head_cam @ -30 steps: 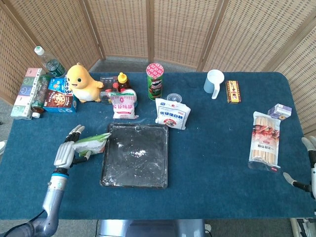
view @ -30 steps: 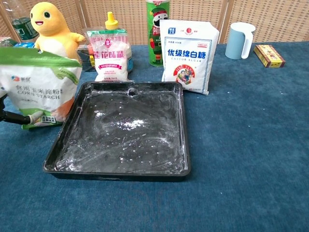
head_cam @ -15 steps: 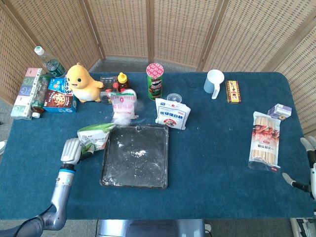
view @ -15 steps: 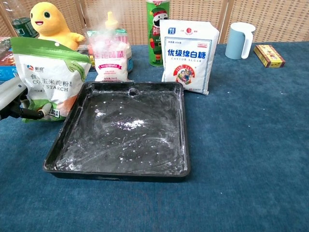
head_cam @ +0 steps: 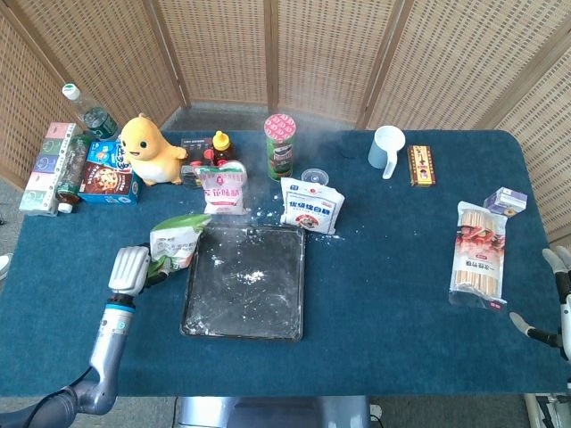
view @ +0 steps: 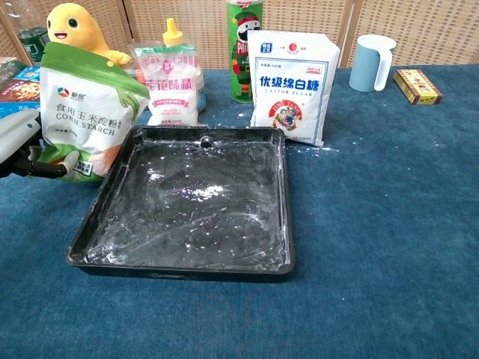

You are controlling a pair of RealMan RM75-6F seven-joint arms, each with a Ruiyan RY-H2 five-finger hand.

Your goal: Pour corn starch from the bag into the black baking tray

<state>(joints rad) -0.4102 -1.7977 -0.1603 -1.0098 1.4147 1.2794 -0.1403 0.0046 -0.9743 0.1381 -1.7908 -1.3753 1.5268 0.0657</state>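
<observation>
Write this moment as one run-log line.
left hand: holds corn starch bag upright beside black baking tray | tray: dusted white | right hand: idle at table edge

We see the baking tray [head_cam: 244, 282] lying near the middle of the desk [head_cam: 384, 294], toward its front edge. Just left of the tray's back left corner stands the corn starch bag [head_cam: 177, 241], held upright by the left hand [head_cam: 130, 269], which sits left of the bag. Behind the tray, a small pouch [head_cam: 223, 188] stands to the left and a sugar bag [head_cam: 311, 204] to the right, with a chip can [head_cam: 279, 147] between and behind them. A toy [head_cam: 150, 150] and boxes [head_cam: 109, 173] fill the back left corner. A cup [head_cam: 386, 148] stands at the back right. A skewer packet [head_cam: 480, 252] lies far right, the right hand [head_cam: 558, 299] beyond it at the desk's edge.
</observation>
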